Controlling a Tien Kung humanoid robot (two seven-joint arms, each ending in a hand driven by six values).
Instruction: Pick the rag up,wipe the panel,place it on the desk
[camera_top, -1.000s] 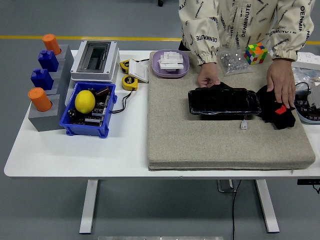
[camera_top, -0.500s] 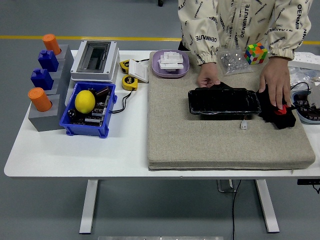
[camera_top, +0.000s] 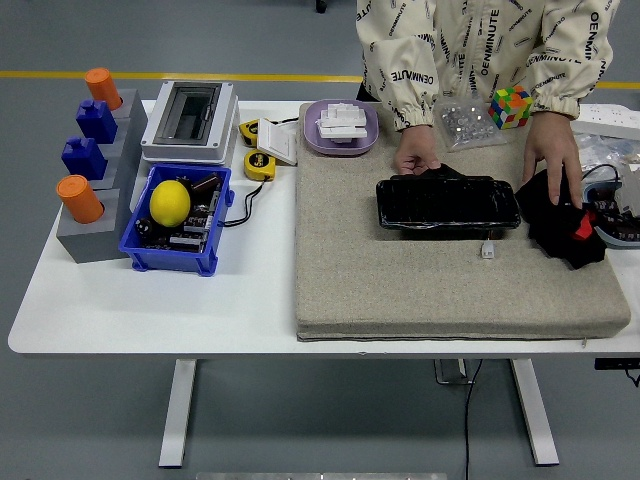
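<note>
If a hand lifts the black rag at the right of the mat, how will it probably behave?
The black rag lies crumpled in uneven folds on the mat, so it is probably soft and would hang limp when lifted. It looks like thin cloth, so likely light. The person's hand rests on its top edge, so it may not come free at once.

We see the scene under bright, even light from overhead, with no harsh contrast. Shadows are soft and short: a faint one sits under the white table (camera_top: 150, 310) on the grey floor, and a thin dark edge runs beneath the beige mat (camera_top: 440, 290). The black panel (camera_top: 447, 203) carries small glossy highlights on its surface. The black rag (camera_top: 560, 225) reads as a nearly detail-free dark mass. Focus is sharp across the frame, without motion blur, and we notice little bending at the edges
</note>
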